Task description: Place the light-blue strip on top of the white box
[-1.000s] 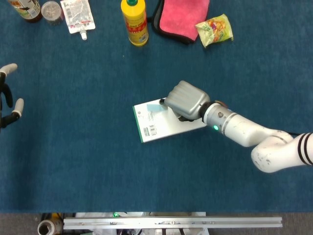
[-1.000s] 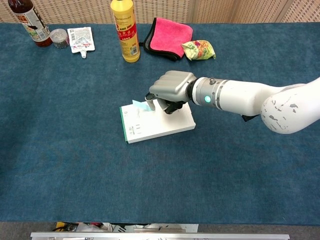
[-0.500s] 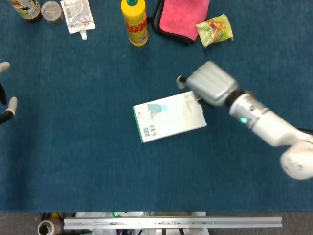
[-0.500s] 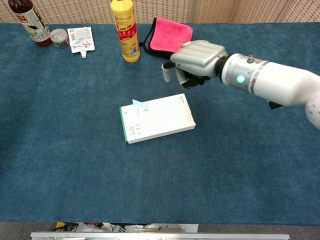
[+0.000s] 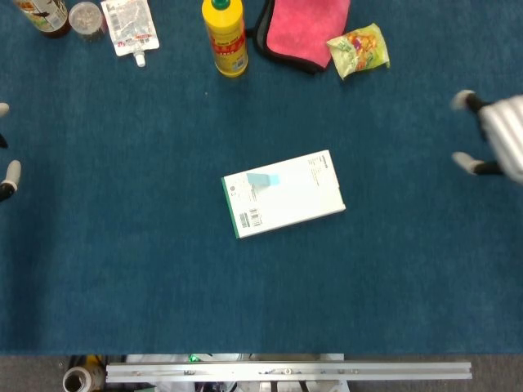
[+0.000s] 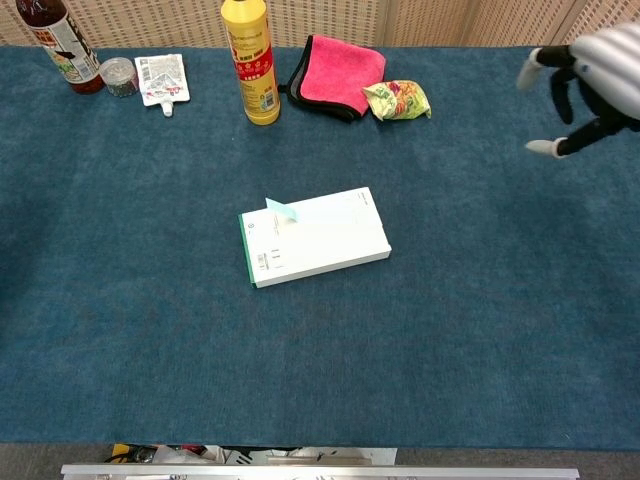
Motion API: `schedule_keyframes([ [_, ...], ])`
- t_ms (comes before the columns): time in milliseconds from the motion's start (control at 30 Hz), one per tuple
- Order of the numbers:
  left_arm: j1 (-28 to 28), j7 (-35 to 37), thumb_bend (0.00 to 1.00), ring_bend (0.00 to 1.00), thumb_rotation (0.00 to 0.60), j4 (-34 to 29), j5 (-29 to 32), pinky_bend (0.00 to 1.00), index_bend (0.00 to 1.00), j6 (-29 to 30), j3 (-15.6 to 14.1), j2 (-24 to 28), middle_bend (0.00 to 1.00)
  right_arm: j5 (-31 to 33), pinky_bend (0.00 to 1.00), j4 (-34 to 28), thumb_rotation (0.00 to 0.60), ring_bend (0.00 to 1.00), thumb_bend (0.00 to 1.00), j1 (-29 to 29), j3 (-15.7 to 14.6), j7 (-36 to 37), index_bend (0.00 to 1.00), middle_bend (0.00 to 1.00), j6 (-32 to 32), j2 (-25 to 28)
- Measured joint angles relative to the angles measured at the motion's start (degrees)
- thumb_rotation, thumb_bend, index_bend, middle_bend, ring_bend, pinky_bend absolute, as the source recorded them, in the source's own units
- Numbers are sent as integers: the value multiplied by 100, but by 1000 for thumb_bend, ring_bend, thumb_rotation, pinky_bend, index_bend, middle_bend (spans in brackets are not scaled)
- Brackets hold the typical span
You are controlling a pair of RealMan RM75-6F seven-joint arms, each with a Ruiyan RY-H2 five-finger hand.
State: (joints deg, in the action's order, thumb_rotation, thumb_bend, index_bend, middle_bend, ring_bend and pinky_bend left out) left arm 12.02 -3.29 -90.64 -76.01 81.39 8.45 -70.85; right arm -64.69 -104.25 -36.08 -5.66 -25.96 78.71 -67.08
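The white box point(image 5: 283, 194) point(image 6: 315, 237) lies flat in the middle of the blue table. The light-blue strip point(image 5: 262, 179) point(image 6: 281, 211) rests on its top near the far-left corner, one end sticking a little past the box edge. My right hand point(image 5: 494, 143) point(image 6: 587, 82) hovers far off at the right edge with fingers spread and nothing in it. Only fingertips of my left hand point(image 5: 6, 173) show at the left edge of the head view, spread apart and holding nothing.
Along the far edge stand a yellow bottle point(image 5: 225, 37) point(image 6: 250, 63), a pink cloth point(image 5: 306, 28) point(image 6: 336, 71), a snack packet point(image 5: 358, 49) point(image 6: 397, 99), a white pouch point(image 5: 130, 27) point(image 6: 161, 79), a small jar point(image 6: 119, 76) and a dark bottle point(image 6: 59, 42).
My right hand let go of the strip on the box, lifted away and swung far to the right edge. The strip stays on the box.
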Motion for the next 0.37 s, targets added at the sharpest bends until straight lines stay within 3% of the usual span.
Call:
schedule_keyframes([
  [100, -18, 101, 323, 392, 600, 123, -135, 537, 207, 88, -23, -69, 427, -187, 844, 141, 505, 549, 96, 486, -95, 134, 296, 446, 427, 7],
  [233, -77, 188, 323, 380, 600, 325, -319, 506, 208, 271, -84, -195, 416, -425, 535, 433, 504, 328, 96, 1028, -169, 486, 264, 384, 811, -76],
  [367, -168, 97, 323, 377, 600, 416, -521, 461, 207, 454, -200, -249, 413, -726, 475, 810, 504, 298, 96, 1468, -162, 722, 252, 378, 1155, -233],
])
